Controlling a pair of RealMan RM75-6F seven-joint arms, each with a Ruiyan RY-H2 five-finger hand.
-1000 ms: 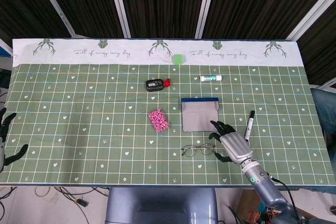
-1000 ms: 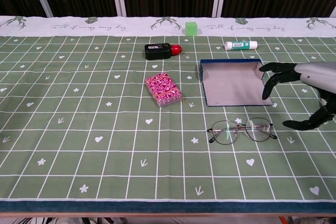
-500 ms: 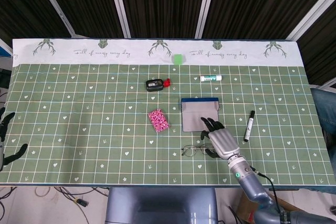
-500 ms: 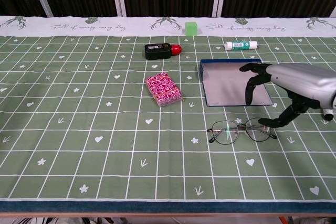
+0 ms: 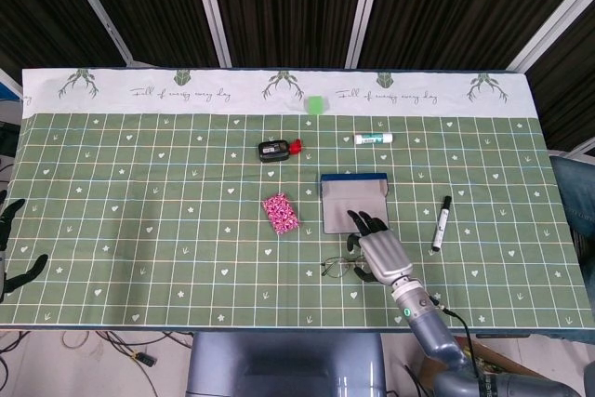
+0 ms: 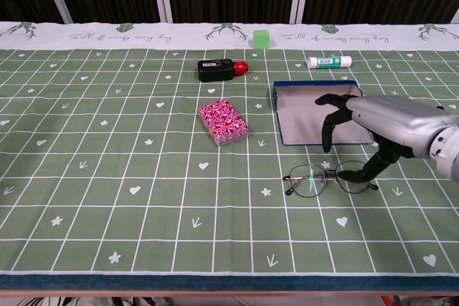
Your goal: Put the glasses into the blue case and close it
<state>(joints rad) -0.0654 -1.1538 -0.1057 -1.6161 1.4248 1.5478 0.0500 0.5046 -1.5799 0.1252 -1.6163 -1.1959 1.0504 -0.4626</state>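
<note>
The wire-framed glasses [image 6: 308, 180] lie on the green cloth just in front of the blue case [image 6: 301, 116], which lies open with its grey lining up. My right hand [image 6: 376, 125] hovers over the case's near right corner and the right lens. Its fingers are spread and curved down, and the thumb tip is at the right lens rim; I cannot tell if it touches. In the head view the right hand [image 5: 379, 250] covers part of the glasses [image 5: 337, 267] below the case [image 5: 349, 197]. My left hand [image 5: 9, 253] hovers at the far left edge, fingers apart, holding nothing.
A pink patterned packet [image 6: 224, 122] lies left of the case. A black device with a red end [image 6: 218, 69], a green cube [image 6: 262, 38] and a white tube [image 6: 329, 61] lie further back. A white marker with a black cap [image 5: 441, 222] lies right of the case.
My right hand has moved left, from beside the case's right edge to above the glasses' right lens. The glasses and case have not moved.
</note>
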